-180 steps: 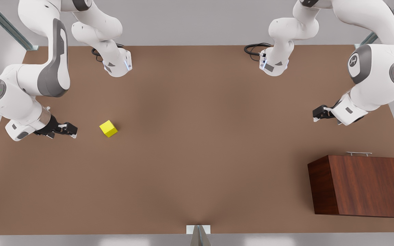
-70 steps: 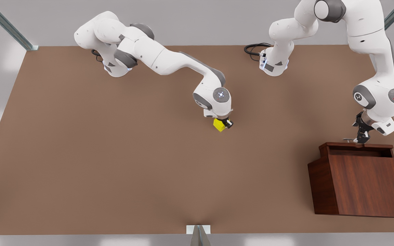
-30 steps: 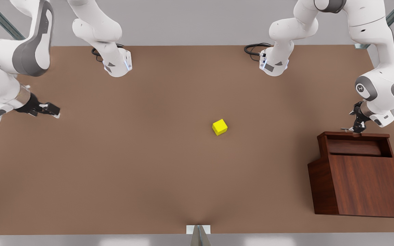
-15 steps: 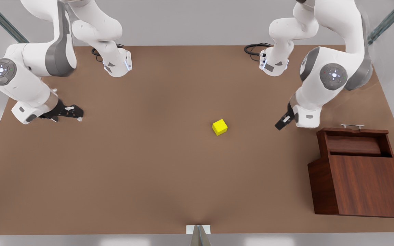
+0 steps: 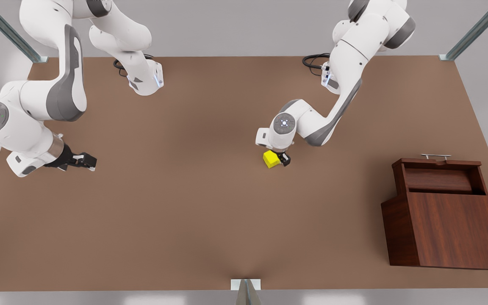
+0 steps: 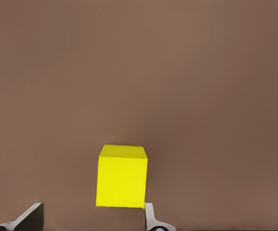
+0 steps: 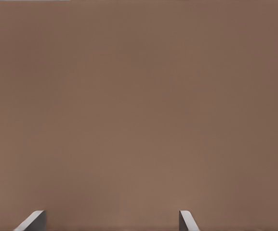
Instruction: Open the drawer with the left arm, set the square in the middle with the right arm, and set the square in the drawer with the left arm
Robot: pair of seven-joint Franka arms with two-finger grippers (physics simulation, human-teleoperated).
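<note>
Tabletop (image 5: 184, 212) — matt brown, smooth; drawer (image 5: 439, 180) — dark wood-grain, silver metal handle (image 5: 436, 156); square (image 5: 271, 159) plain yellow.

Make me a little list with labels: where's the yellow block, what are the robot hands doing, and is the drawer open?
square: on the tabletop, mid-table
left end effector: over the square, fingers open, one finger beside it, not gripping
right end effector: open, waiting at the front view's left
drawer: pulled open, nothing visible inside
</note>
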